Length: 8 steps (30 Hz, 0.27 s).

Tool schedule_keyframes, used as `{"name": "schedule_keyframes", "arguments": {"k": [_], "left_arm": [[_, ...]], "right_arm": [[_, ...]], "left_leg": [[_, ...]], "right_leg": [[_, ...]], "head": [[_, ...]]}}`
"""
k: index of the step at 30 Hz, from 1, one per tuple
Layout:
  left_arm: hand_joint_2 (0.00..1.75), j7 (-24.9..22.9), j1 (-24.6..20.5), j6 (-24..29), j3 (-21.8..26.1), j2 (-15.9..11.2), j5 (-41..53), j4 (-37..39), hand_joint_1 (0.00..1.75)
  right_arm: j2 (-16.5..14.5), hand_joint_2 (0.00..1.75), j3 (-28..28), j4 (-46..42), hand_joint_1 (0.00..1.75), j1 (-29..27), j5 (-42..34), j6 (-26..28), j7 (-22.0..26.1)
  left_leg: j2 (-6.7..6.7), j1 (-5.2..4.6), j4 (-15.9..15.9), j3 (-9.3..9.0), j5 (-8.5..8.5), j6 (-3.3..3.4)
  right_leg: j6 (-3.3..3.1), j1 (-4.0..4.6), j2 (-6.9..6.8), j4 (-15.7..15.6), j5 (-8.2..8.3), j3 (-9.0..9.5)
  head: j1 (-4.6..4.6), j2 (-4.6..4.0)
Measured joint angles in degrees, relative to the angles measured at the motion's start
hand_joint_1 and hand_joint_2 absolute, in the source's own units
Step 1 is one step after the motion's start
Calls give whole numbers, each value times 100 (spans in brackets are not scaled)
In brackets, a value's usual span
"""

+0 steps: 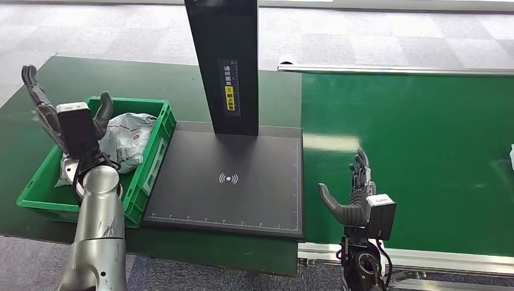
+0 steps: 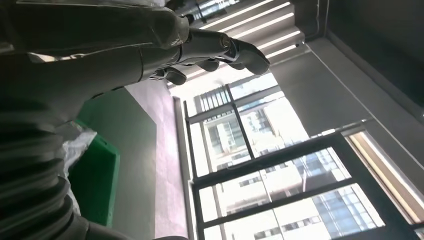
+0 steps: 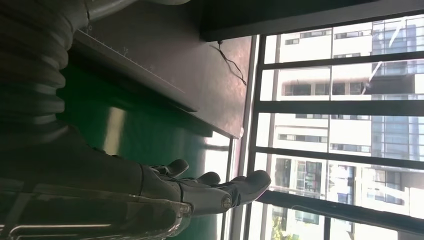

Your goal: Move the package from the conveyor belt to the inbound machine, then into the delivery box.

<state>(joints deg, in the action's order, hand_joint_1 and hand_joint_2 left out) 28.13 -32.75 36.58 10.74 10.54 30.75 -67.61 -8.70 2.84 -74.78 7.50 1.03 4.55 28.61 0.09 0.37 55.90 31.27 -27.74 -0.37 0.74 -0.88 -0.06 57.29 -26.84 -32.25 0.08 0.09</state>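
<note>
Here, the package (image 1: 128, 140) lies in the green box (image 1: 154, 159) at left, both hands (image 1: 66, 124) (image 1: 354, 197) open and empty; wait steadily for the next parcel.

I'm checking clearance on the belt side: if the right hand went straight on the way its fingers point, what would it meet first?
Nothing near: the right hand points away along the bare conveyor belt. Depth is unclear.

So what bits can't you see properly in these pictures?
- Package in the box, head view: the left hand and arm cover part of it.
- Label on the black post, head view: print too small to read.
- White thing on the belt, head view: cut off by the picture's right edge.
</note>
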Motion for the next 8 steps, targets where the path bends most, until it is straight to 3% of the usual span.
{"name": "schedule_keyframes", "arguments": {"k": [4,8], "left_arm": [[175,-54,162,-15,-451,9,-120,-292,0],[175,-79,208,-15,-598,5,-164,-405,0]], "right_arm": [[0,175,-15,-1,0,-2,3,-1,4],[0,175,-31,1,0,-2,4,-2,6]], "left_leg": [[1,0,0,-2,0,0],[0,2,0,-4,1,0]], "right_leg": [[0,0,1,-1,1,0],[-2,2,2,0,1,0]], "head": [[-1,0],[-2,0]]}}
